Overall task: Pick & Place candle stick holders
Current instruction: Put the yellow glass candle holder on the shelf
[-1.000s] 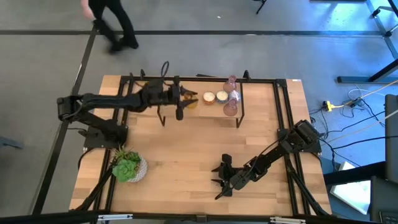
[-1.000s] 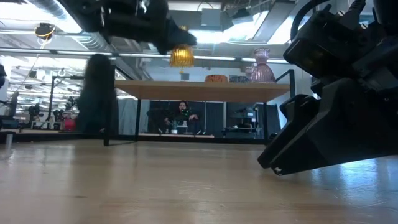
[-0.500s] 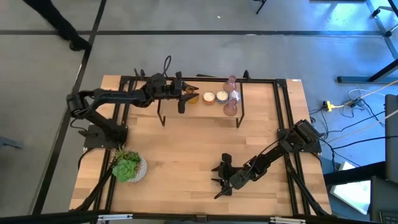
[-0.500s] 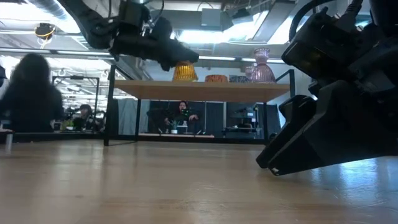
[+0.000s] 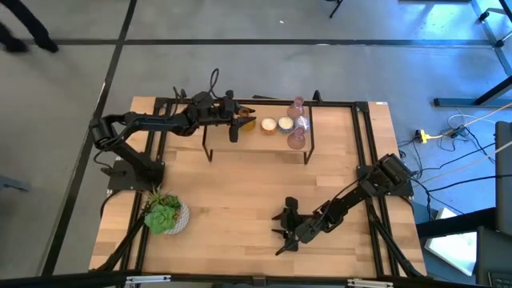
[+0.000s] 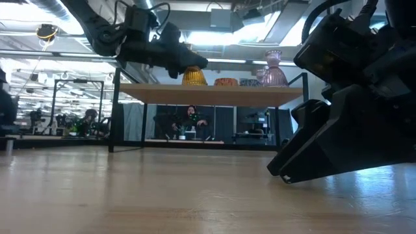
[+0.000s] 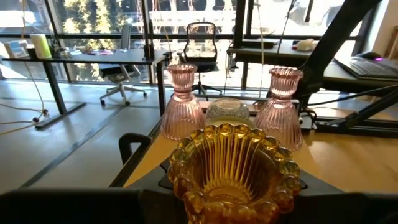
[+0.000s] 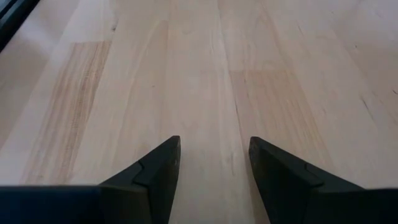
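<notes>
The left claw (image 5: 240,122) had carried the amber holder (image 5: 247,125) down onto the shelf (image 5: 256,138) beside the others and still gripped it; the right claw (image 5: 282,234) rested released on the table (image 5: 240,200).

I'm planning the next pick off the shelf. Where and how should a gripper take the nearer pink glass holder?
Probably at the narrow neck of the nearer pink glass holder, fingers closing level from the shelf's open front: it stands upright, flaring below and at the rim. The blue-grey candle cup crowds one side.
</notes>
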